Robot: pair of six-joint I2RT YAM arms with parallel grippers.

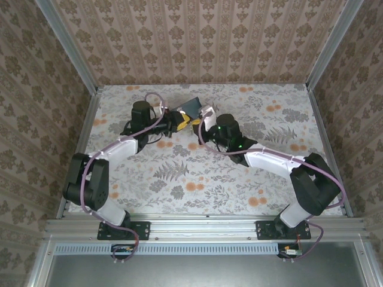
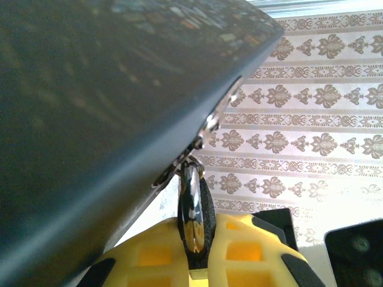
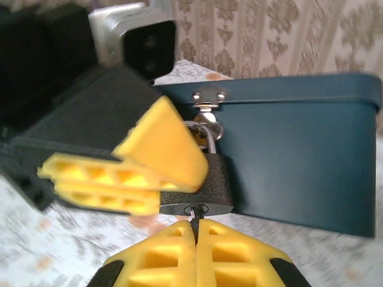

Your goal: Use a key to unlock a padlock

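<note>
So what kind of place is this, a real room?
Probably a robot test booth, not a real room: flat damask-wallpaper panels held in silver metal posts, a flowery table, and two white-and-black robot arms bolted to a grey metal rail.

We look at a robot lab booth, not a real room: damask-papered panels (image 1: 203, 42) in aluminium posts (image 1: 67, 45) enclose a floral table (image 1: 179, 179) with a metal rail (image 1: 203, 226) along its near edge.
</note>
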